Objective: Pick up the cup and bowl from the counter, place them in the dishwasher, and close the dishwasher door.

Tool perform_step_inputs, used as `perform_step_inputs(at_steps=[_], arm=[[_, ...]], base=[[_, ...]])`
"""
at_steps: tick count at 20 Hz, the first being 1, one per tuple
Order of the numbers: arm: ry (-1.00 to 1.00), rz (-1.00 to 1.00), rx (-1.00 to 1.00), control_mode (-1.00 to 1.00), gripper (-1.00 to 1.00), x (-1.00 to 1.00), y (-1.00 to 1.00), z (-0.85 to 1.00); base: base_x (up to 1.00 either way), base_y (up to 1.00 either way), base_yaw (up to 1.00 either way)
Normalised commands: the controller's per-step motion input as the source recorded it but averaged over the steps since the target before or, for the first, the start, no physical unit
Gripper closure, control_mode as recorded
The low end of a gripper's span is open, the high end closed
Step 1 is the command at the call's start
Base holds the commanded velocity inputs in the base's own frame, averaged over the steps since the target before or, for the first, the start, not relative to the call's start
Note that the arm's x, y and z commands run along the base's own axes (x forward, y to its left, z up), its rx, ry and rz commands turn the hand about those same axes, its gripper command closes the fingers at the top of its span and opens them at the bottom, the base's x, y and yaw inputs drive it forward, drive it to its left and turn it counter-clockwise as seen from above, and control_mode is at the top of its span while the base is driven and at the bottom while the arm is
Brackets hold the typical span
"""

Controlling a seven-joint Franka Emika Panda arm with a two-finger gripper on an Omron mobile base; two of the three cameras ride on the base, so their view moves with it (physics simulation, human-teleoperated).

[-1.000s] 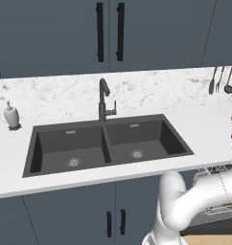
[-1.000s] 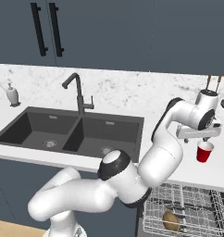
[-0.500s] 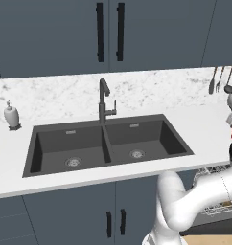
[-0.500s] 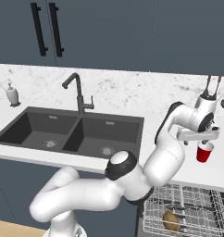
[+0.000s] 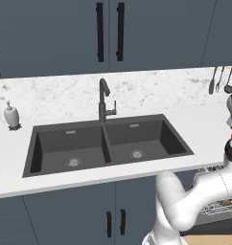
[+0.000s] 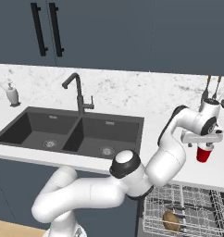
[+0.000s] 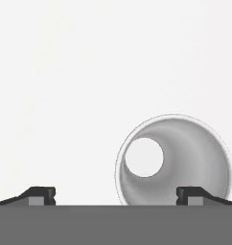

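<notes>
I count one cup [image 6: 204, 153], one bowl [image 6: 170, 220], one soap bottle [image 5: 11, 116], one faucet [image 5: 104, 101], two sink basins [image 5: 70, 146], and three utensils [image 5: 220, 80] hanging on the far wall.

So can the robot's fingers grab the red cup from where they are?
Probably yes. The fingers are open right above the cup, which stands upright on the counter with nothing around it. One finger sits over the rim, so a small shift helps.
</notes>
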Motion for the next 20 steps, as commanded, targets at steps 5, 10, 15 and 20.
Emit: perform_step_inputs(at_steps=[5,10,15,20], arm=[[0.0,-0.01,0.0,-1.0,-1.0,0.15,-0.14,-0.3],[0.0,0.0,0.0,-1.0,-1.0,0.25,-0.05,-0.13],[0.0,0.0,0.0,-1.0,-1.0,0.05,-0.01,-0.1],[0.0,0.01,0.02,-1.0,-1.0,-0.15,0.02,-0.52]], base=[[0.0,0.0,0.0],[0.0,0.0,0.0],[0.0,0.0,0.0],[0.0,0.0,0.0]])
